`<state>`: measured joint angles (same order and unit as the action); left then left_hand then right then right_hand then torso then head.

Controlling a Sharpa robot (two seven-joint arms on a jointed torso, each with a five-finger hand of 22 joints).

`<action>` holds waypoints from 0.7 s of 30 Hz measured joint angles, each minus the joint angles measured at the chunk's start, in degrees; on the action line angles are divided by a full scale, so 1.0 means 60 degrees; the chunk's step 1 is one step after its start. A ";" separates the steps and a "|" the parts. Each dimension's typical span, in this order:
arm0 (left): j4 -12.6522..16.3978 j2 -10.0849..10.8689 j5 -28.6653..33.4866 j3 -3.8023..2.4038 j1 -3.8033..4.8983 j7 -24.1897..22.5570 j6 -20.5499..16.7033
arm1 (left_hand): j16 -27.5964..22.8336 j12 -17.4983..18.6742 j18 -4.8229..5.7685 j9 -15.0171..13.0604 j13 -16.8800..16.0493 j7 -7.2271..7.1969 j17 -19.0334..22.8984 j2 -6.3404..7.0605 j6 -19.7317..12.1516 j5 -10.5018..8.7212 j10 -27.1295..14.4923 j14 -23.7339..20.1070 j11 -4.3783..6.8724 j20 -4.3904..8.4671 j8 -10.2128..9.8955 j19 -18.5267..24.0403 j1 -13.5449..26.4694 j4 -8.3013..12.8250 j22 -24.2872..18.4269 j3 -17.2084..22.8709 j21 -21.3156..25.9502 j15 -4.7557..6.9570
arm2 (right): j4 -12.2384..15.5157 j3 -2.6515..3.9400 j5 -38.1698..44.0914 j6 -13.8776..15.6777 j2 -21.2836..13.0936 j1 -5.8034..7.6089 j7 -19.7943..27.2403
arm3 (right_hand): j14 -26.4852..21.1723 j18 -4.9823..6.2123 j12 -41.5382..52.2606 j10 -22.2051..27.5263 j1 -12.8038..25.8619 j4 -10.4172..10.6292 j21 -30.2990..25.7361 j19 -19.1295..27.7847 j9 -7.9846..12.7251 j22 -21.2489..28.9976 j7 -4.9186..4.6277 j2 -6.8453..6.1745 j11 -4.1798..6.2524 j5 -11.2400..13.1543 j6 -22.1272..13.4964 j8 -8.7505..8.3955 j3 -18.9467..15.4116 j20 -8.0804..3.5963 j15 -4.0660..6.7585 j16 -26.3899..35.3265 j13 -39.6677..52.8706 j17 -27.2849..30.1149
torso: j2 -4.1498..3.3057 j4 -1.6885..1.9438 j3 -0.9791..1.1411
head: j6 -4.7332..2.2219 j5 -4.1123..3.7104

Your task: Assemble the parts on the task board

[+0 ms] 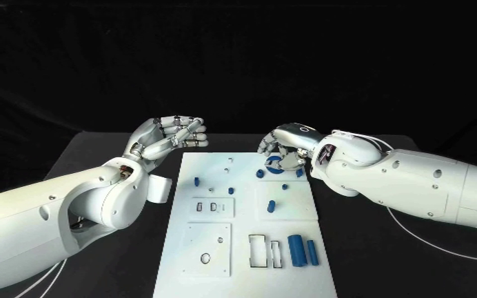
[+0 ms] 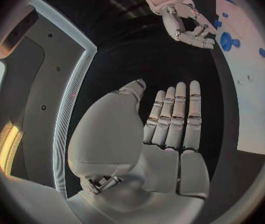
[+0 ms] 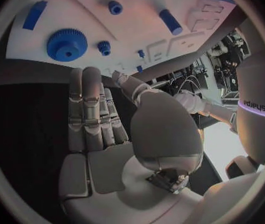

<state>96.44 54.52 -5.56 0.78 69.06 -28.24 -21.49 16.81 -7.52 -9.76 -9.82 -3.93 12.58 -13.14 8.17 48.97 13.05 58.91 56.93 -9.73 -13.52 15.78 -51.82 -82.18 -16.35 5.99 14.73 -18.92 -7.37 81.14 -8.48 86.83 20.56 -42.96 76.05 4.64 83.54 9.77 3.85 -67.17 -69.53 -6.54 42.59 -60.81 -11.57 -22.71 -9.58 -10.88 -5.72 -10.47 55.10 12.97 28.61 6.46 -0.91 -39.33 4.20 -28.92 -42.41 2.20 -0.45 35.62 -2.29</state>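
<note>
Right now the right hand [image 1: 285, 147] hovers empty, fingers extended, over the blue gear [image 3: 66, 44] at the task board's [image 1: 243, 256] far end, left hand [image 1: 171, 136] open and empty beside it; a sloppy descent could knock neighbouring pegs [image 3: 104, 47] loose.

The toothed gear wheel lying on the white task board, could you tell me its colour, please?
Blue; the toothed gear wheel shows best in the right wrist view.

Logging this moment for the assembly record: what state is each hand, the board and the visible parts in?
left hand: open, holds nothing, beside the board.
right hand: open, holds nothing, above the gear.
task board: flat on the table.
blue gear: lying on the board.
two blue cylinders: lying side by side.
</note>
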 measured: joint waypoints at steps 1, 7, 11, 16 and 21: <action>0.0018 0.0012 -0.0002 -0.0002 0.0006 0.0002 0.0012 | 0.0000 0.0005 0.0000 0.0000 0.0000 0.0000 0.0000 0.0000 0.0000 0.0000 0.0000 0.0000 0.0000 0.0000 0.0000 0.0000 0.0000 0.0000 0.0000 0.0000 0.0000 0.0000 | -0.0008 0.0000 0.0142 -0.0030 0.0038 -0.0003 -0.0082 | 0.0000 0.0000 0.0000 0.0062 0.0000 0.0022 0.0117 0.0000 -0.0013 -0.0097 0.0000 0.0000 -0.0004 -0.0091 0.0000 -0.0005 -0.0022 0.0000 0.0000 -0.0229 0.0013 -0.0145 | -0.0019 0.0010 -0.0005 | 0.0003 -0.0004; 0.0069 0.0041 -0.0006 -0.0009 0.0022 0.0020 0.0074 | -0.0048 0.0046 0.0000 0.0001 0.0011 0.0000 -0.0013 0.0000 0.0000 0.0000 0.0000 0.0000 0.0000 -0.0034 0.0000 -0.0035 0.0000 0.0000 -0.0032 0.0000 0.0000 0.0000 | -0.0088 -0.0012 0.0839 -0.0245 0.0222 -0.0042 -0.0518 | 0.0033 0.0000 0.0000 0.0252 0.0037 0.0222 0.1424 -0.0339 -0.0133 -0.1546 0.0000 -0.0037 -0.0048 -0.0116 0.0000 -0.0116 -0.0068 -0.0004 -0.0035 -0.2818 0.0112 -0.2342 | -0.0134 0.0064 -0.0017 | -0.0018 -0.0019; 0.0070 0.0041 -0.0004 -0.0012 0.0028 0.0028 0.0093 | -0.0050 0.0090 0.0000 0.0007 0.0011 0.0000 -0.0023 0.0037 -0.0001 0.0000 -0.0001 -0.0023 -0.0001 -0.0034 0.0000 -0.0035 0.0037 0.0000 -0.0043 0.0000 0.0000 -0.0023 | -0.0123 -0.0016 0.1090 -0.0402 0.0300 -0.0057 -0.0707 | 0.0033 0.0000 0.0000 0.0389 0.0021 0.0264 0.2024 -0.0598 -0.0160 -0.2345 0.0000 -0.0054 -0.0047 -0.0023 0.0000 -0.0154 -0.0108 0.0015 -0.0035 -0.3606 0.0124 -0.3097 | -0.0185 0.0086 -0.0023 | -0.0032 -0.0019; 0.0069 0.0046 0.0021 -0.0012 0.0030 0.0041 0.0104 | -0.0093 0.0125 0.0000 0.0013 0.0011 0.0000 -0.0031 0.0037 -0.0001 0.0000 -0.0001 -0.0038 -0.0001 -0.0034 0.0000 -0.0035 0.0037 -0.0029 -0.0053 -0.0030 0.0000 -0.0038 | -0.0125 -0.0029 0.1337 -0.0673 0.0342 -0.0070 -0.0927 | 0.0066 0.0001 0.0000 0.0541 0.0001 0.0367 0.2444 -0.0713 -0.0196 -0.2906 0.0000 -0.0074 -0.0066 0.0163 0.0000 -0.0190 -0.0210 0.0035 -0.0069 -0.4193 0.0136 -0.3630 | -0.0222 0.0102 -0.0028 | -0.0033 -0.0023; 0.0061 0.0056 0.0050 -0.0012 0.0033 0.0051 0.0106 | -0.0128 0.0176 0.0000 0.0013 0.0011 0.0000 -0.0045 0.0041 0.0000 -0.0035 -0.0001 -0.0038 -0.0001 -0.0034 -0.0047 -0.0034 0.0113 -0.0029 -0.0077 -0.0030 0.0038 -0.0038 | -0.0134 -0.0032 0.1490 -0.0890 0.0362 -0.0077 -0.1077 | 0.0066 -0.0155 0.0000 0.0574 0.0001 0.0394 0.2709 -0.0834 -0.0217 -0.3289 0.0000 -0.0074 -0.0098 0.0163 0.0000 -0.0190 -0.0238 0.0054 -0.0069 -0.4482 0.0149 -0.3916 | -0.0245 0.0107 -0.0024 | -0.0027 -0.0034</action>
<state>96.81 54.86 -5.27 0.71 69.26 -27.94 -20.86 16.04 -6.46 -9.76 -9.74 -3.86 12.58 -13.41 8.41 48.96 12.84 58.90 56.70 -9.74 -13.72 15.49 -52.03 -81.50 -16.53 5.53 14.55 -18.69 -7.60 80.34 -8.67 95.77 15.22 -40.79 75.58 -1.82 83.93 8.84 3.85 -63.73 -69.52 -4.17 58.85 -65.81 -12.87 -42.44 -9.58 -11.33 -6.31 -9.49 55.10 11.83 27.18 6.79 -1.32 -66.22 5.09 -52.42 -43.88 2.84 -0.59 35.46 -2.49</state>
